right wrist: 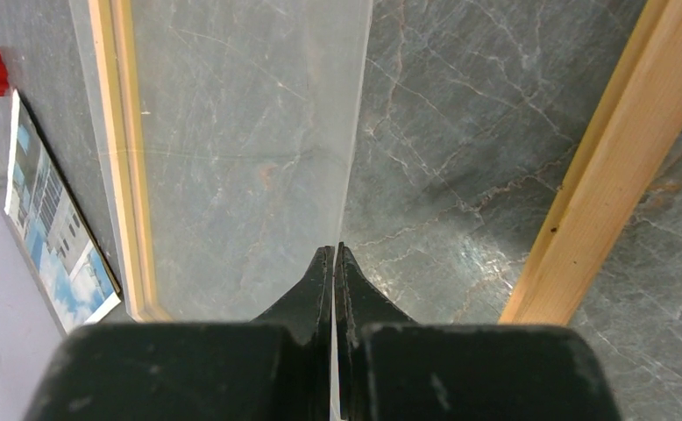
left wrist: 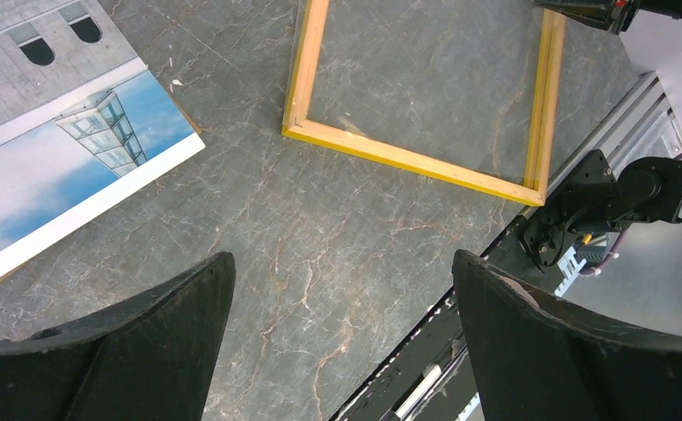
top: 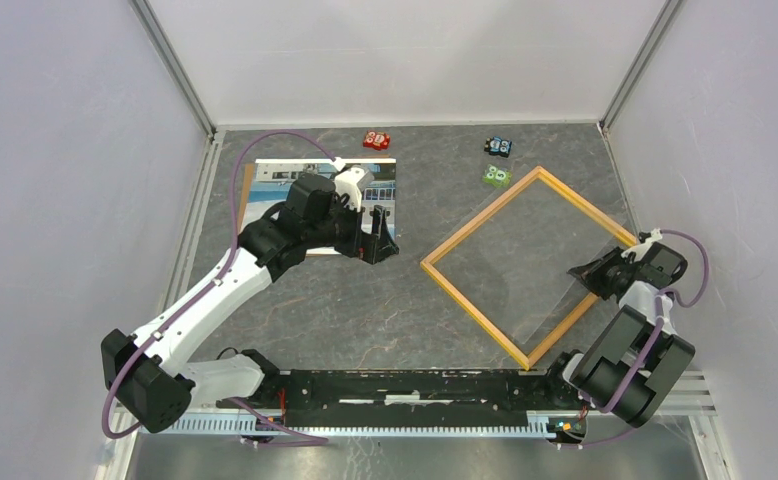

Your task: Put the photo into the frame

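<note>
No legible text, label, brand, number or sign in any view. Small pale markings on the red block at twelve o'clock and on the blue block and green block at one o'clock of the table: too small to read. Printed face of the photo, at eleven o'clock: building and sky only.

Bright, even white light from above fills the booth, and its pale walls take a faint lilac tint. On the grey marbled surface shadows are soft and sit close under the arms. The clear sheet shows as a milky haze over the stone. Up close, the black left fingers and right fingers look soft-edged; the surface beyond them is sharp.
</note>
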Robot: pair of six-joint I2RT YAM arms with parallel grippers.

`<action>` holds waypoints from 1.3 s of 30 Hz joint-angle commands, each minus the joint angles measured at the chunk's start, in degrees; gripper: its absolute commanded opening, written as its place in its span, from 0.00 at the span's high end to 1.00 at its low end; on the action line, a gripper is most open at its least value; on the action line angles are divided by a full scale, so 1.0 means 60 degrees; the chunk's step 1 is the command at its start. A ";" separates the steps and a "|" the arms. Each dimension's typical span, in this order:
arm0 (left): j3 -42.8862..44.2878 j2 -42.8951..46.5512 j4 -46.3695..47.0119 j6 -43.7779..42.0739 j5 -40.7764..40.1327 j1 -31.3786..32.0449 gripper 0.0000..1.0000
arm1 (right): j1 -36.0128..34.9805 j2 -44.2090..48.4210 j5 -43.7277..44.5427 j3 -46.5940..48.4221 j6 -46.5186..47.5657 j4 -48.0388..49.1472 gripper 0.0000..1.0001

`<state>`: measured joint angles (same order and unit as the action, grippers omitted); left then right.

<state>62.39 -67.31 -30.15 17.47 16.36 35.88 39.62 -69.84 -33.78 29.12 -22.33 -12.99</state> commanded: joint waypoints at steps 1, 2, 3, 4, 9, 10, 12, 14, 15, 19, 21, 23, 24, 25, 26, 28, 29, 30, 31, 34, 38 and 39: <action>-0.0013 0.0183 0.0127 -0.0422 -0.0135 0.0108 0.00 | 0.0168 0.0185 0.0502 0.0010 0.0559 -0.0384 1.00; -0.0013 0.0188 0.0126 -0.0436 -0.0138 0.0114 0.00 | 0.0188 0.0205 0.0552 0.0037 0.0614 -0.0485 1.00; -0.0013 0.0188 0.0119 -0.0437 -0.0155 0.0128 0.00 | 0.0206 0.0259 0.0635 0.0052 0.0650 -0.0564 1.00; -0.0013 0.0169 0.0119 -0.0437 -0.0156 0.0143 0.00 | 0.0245 0.0329 0.0715 0.0072 0.0673 -0.0605 1.00; -0.0005 0.0159 0.0089 -0.0462 -0.0162 0.0269 0.00 | 0.0312 0.0308 0.0803 0.0110 0.0682 -0.0649 1.00; -0.0012 0.0164 0.0096 -0.0466 -0.0170 0.0287 0.00 | 0.0347 0.0256 0.0776 0.0148 0.0708 -0.0673 1.00; 0.0000 0.0159 0.0075 -0.0494 -0.0221 0.0325 0.00 | 0.0409 0.0194 0.0778 0.0199 0.0747 -0.0692 1.00; 0.0002 0.0137 0.0060 -0.0503 -0.0240 0.0337 0.00 | 0.0433 0.0184 0.0734 0.0201 0.0711 -0.0673 1.00; 0.0006 0.0138 0.0059 -0.0500 -0.0244 0.0336 0.00 | 0.0437 0.0177 0.0742 0.0196 0.0732 -0.0671 1.00; 0.0014 0.0122 0.0066 -0.0510 -0.0237 0.0364 0.00 | 0.0513 0.0179 0.0766 0.0196 0.0748 -0.0658 1.00; 0.0009 0.0107 0.0046 -0.0523 -0.0248 0.0385 0.00 | 0.0529 0.0180 0.0775 0.0171 0.0750 -0.0643 1.00; 0.0017 0.0094 0.0034 -0.0525 -0.0271 0.0400 0.00 | 0.0572 0.0189 0.0795 0.0175 0.0778 -0.0660 1.00; 0.0017 0.0081 0.0027 -0.0528 -0.0278 0.0407 0.00 | 0.0586 0.0214 0.0819 0.0170 0.0778 -0.0663 1.00; 0.0017 0.0078 0.0030 -0.0534 -0.0268 0.0405 0.00 | 0.0596 0.0252 0.0844 0.0158 0.0778 -0.0664 1.00; 0.0024 0.0085 0.0030 -0.0526 -0.0266 0.0422 0.00 | 0.0596 0.0285 0.0854 0.0142 0.0782 -0.0649 1.00; 0.0031 0.0070 0.0030 -0.0525 -0.0245 0.0435 0.00 | 0.0591 0.0268 0.0805 0.0148 0.0784 -0.0655 1.00; 0.0031 0.0071 0.0030 -0.0525 -0.0244 0.0436 0.00 | 0.0590 0.0254 0.0810 0.0141 0.0800 -0.0672 1.00; 0.0028 0.0060 0.0030 -0.0525 -0.0244 0.0436 0.00 | 0.0607 0.0259 0.0810 0.0141 0.0809 -0.0676 1.00; 0.0017 0.0065 0.0030 -0.0525 -0.0258 0.0444 0.00 | 0.0608 0.0272 0.0822 0.0141 0.0809 -0.0664 1.00; 0.0017 0.0071 0.0030 -0.0539 -0.0269 0.0455 0.00 | 0.0612 0.0246 0.0814 0.0198 0.0800 -0.0649 1.00; 0.0017 0.0080 0.0030 -0.0541 -0.0251 0.0466 0.00 | 0.0620 0.0257 0.0898 0.0249 0.0833 -0.0726 1.00; 0.0017 0.0074 0.0034 -0.0539 -0.0258 0.0466 0.00 | 0.0639 0.0286 0.0944 0.0256 0.0838 -0.0761 1.00</action>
<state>62.39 -67.33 -30.39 17.19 15.07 38.26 42.87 -68.51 -31.18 29.12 -19.18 -17.52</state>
